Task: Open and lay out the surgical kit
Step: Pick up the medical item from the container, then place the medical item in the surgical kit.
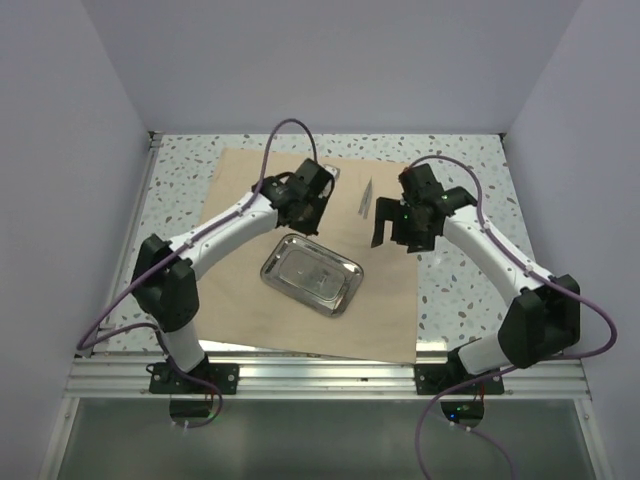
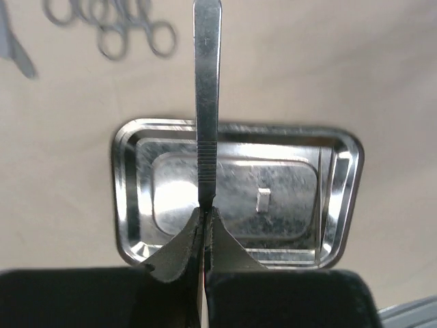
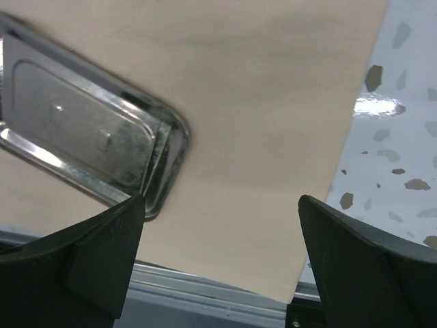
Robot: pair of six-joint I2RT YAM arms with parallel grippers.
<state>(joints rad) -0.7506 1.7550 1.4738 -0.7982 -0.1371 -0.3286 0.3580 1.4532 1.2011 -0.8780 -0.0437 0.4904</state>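
The tan wrap sheet (image 1: 250, 300) lies spread flat on the table. The shiny steel tray (image 1: 312, 275) sits empty on its middle. My left gripper (image 1: 303, 215) hovers just behind the tray. In the left wrist view it (image 2: 205, 212) is shut on a thin flat steel scalpel handle with a ribbed grip, held above the tray (image 2: 341, 198). Ring-handled scissors and forceps (image 2: 130, 31) lie on the sheet beyond. My right gripper (image 1: 397, 238) is open and empty above the sheet (image 3: 273, 123), right of the tray (image 3: 82, 130).
A thin metal instrument (image 1: 367, 197) lies on the sheet between the two grippers. Speckled tabletop (image 3: 403, 137) shows right of the sheet. An aluminium rail (image 1: 320, 375) runs along the near edge. White walls enclose the table on three sides.
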